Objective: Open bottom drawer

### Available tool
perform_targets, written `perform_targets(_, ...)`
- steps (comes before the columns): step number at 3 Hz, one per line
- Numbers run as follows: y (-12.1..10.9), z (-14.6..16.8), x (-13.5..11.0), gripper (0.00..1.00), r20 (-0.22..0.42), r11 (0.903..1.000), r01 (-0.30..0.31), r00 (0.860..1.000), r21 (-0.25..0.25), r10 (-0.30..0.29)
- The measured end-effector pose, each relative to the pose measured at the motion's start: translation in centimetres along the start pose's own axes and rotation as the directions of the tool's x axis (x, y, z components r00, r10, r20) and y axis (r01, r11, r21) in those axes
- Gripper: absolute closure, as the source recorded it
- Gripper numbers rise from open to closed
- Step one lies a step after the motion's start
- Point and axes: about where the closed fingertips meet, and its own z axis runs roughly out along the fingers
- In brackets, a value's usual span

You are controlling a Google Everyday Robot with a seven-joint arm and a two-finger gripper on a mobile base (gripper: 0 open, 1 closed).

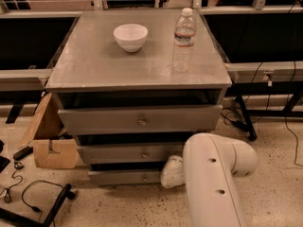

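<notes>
The gripper (173,172) sits low at the right end of the bottom drawer (124,177), the lowest front of the grey cabinet (94,70). Whether it grips anything cannot be told. The white arm (213,183) rises to its right.

The narrow grey bottom drawer (124,177) matches the dull grey metal tabletop (118,67); the off-white gripper (173,172) sits at that drawer's right end. A glossy white round bowl (130,36) and a clear plastic bottle (183,41), white-capped, stand above; the floor (279,188) is speckled beige.
</notes>
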Motion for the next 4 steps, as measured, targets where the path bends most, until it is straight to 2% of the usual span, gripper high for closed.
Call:
perform_targets(1,-0.01,-0.19,0.05,1.0,-0.001,1.0,0.0,1.0,-0.001,0.0)
perform_targets(4,-0.78,-0.73,-0.12,1.0,-0.001,1.0,0.0,1.0,-0.002,0.0)
